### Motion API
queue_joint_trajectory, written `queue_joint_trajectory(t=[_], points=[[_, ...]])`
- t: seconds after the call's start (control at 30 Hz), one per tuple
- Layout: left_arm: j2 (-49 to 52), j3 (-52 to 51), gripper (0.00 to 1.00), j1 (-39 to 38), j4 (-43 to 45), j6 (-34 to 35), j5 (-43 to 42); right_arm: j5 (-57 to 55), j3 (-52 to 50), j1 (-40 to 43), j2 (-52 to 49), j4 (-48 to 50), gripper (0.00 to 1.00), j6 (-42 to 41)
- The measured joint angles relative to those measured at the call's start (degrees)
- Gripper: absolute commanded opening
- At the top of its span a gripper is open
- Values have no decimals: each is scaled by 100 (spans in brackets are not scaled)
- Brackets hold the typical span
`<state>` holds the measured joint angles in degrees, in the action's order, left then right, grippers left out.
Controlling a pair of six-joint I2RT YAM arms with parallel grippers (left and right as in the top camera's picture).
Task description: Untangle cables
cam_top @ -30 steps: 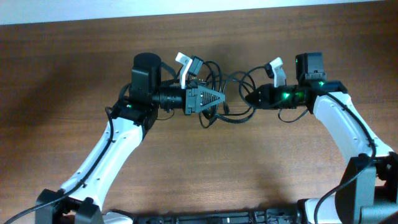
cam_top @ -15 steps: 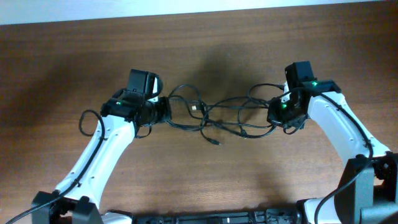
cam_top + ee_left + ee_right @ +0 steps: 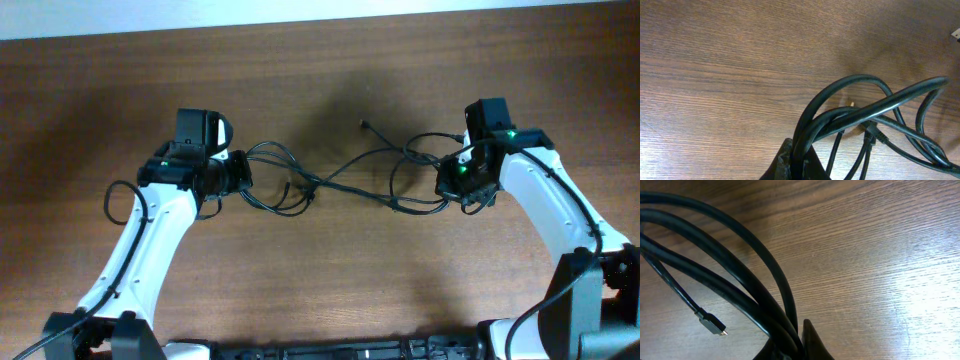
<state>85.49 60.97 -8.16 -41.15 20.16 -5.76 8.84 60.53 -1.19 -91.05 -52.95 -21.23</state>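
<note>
Overhead: compared with half a second ago, my left pincer (image 3: 238, 176) has drawn further left, while the right pincer (image 3: 448, 180) has barely moved. The cables (image 3: 340, 183) now hang tauter between them, with their long axis left-right over the counter (image 3: 330, 290). One plug end (image 3: 363, 125) points toward the far edge.

Left wrist: fingers (image 3: 790, 162) closed on several strands, which fan out to the right.

Right wrist: pincer clamped on looped strands running up-left. A loose plug (image 3: 712, 325) points down-right.
</note>
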Motion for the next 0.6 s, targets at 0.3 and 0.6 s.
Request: queue_joint_trajectory(t=[0.3,0.6], points=[[0,0,1,155,138,-1104,-669,-177,0,90,0,-105,36,87],[0,0,0,103,485,-3265,-5014,2826,-44,-461,0,1926,64,896]])
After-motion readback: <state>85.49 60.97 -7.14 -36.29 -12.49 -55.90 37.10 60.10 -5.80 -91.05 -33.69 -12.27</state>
